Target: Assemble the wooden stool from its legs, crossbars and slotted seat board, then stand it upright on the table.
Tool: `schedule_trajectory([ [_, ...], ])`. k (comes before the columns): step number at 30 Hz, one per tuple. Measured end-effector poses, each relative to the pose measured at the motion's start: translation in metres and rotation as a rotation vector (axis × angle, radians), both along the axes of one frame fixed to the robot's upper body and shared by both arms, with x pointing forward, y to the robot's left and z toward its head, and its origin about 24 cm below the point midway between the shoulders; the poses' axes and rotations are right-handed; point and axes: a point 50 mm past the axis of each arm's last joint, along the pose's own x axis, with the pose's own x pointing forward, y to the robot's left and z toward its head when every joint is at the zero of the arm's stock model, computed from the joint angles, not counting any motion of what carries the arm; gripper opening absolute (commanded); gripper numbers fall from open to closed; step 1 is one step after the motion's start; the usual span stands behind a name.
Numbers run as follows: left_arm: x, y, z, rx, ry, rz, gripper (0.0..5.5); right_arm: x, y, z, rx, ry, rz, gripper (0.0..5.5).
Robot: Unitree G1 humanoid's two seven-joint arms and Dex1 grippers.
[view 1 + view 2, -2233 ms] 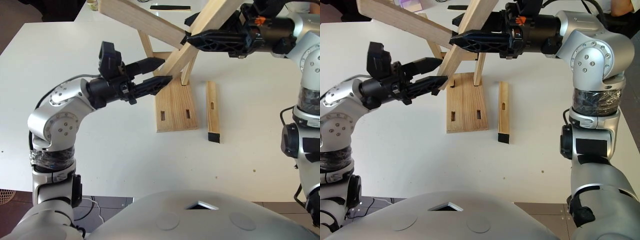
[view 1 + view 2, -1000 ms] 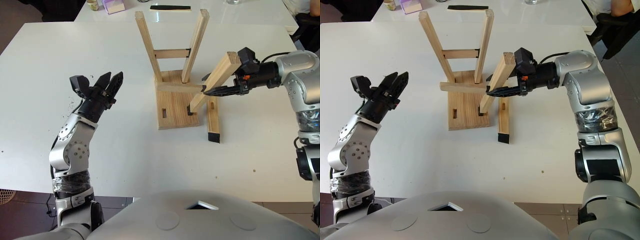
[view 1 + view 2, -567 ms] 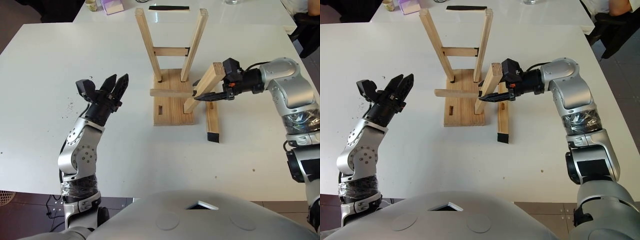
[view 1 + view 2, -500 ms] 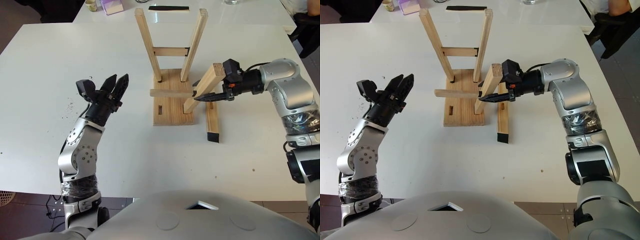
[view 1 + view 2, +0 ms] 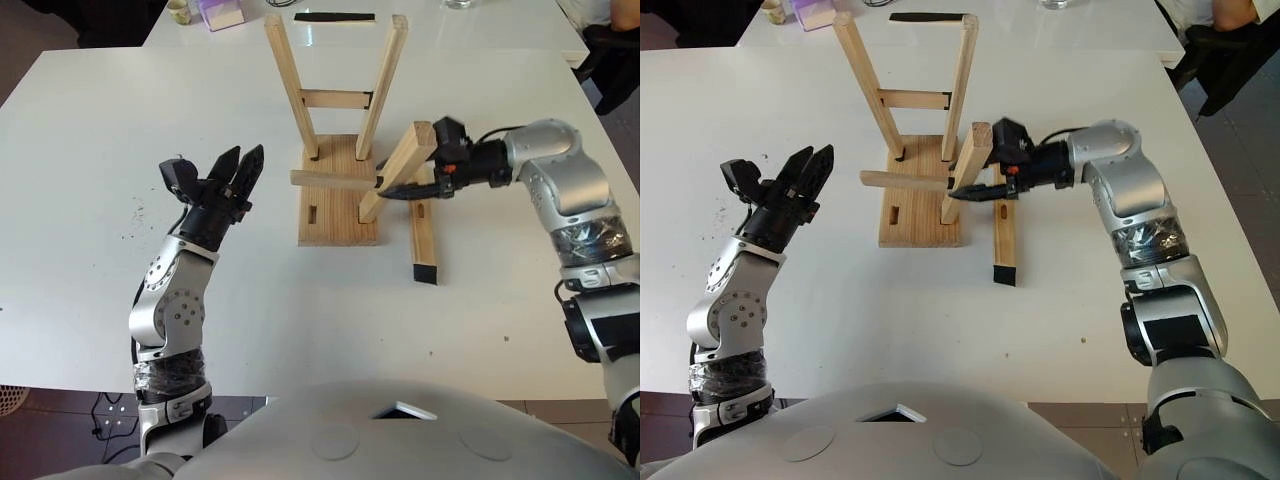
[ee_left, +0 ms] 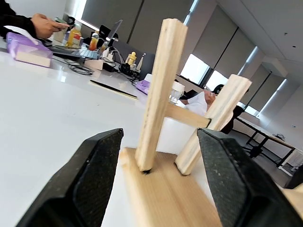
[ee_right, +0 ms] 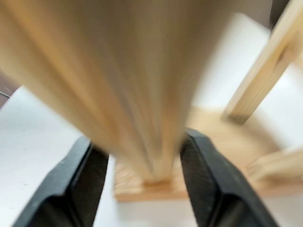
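White table (image 5: 90, 110): right claw (image 5: 390, 189) part open around leg (image 5: 404, 160), left claw (image 5: 246, 156) apart.

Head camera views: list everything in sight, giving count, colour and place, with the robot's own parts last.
Table: one, white, under everything.
Seat board: one, pale wood, flat mid-table.
Upright legs: two, pale wood, standing in the board's far slots.
Crossbar: one, pale wood, joining the upright legs.
Tilted leg: one, pale wood, foot at the board's near right slot.
Side crossbar: one, pale wood, sticking out from the tilted leg.
Loose leg: one, pale wood, black end, lying right of the board.
Left gripper: black, open, empty, left of the board.
Right gripper: black, part open around the tilted leg.
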Motion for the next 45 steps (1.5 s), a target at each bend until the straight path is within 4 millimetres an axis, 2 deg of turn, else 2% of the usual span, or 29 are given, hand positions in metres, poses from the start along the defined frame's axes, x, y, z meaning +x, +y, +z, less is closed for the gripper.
schedule_trajectory([
  [1, 0.000, 0.003, -0.003, 0.000, 0.015, 0.010, 2.89, -0.003, -0.003, -0.004, 0.020, 0.026, -0.015, 3.09],
  [5, -0.003, 0.016, -0.002, -0.017, 0.006, 0.057, 2.89, -0.005, -0.008, 0.009, 0.041, -0.039, -0.072, 3.09],
  [7, -0.006, 0.027, 0.000, 0.004, 0.007, 0.086, 2.89, -0.011, -0.016, 0.004, -0.024, -0.076, -0.144, 3.09],
  [12, -0.019, 0.037, -0.005, 0.003, 0.041, 0.162, 2.89, -0.027, -0.036, -0.018, -0.237, -0.092, -0.531, 3.09],
  [14, -0.025, 0.037, -0.010, -0.019, 0.065, 0.204, 2.89, -0.036, -0.032, -0.023, -0.280, -0.118, -0.714, 3.09],
  [17, -0.034, 0.029, -0.013, -0.046, 0.091, 0.240, 2.89, -0.056, -0.012, -0.028, -0.258, -0.102, -0.938, 3.09],
  [23, -0.036, 0.022, -0.010, -0.051, 0.117, 0.263, 2.89, -0.083, 0.001, -0.039, -0.288, 0.035, -1.184, 3.09],
  [28, -0.037, 0.023, -0.004, -0.028, 0.129, 0.234, 2.89, -0.101, 0.010, -0.045, -0.317, 0.100, -1.212, 3.09],
  [34, -0.044, 0.022, -0.004, -0.029, 0.151, 0.234, 2.89, -0.107, 0.009, -0.044, -0.318, 0.125, -1.205, 3.09],
  [45, -0.047, 0.006, -0.010, -0.066, 0.169, 0.221, 2.89, -0.119, 0.009, -0.041, -0.379, 0.148, -1.040, 3.09],
])
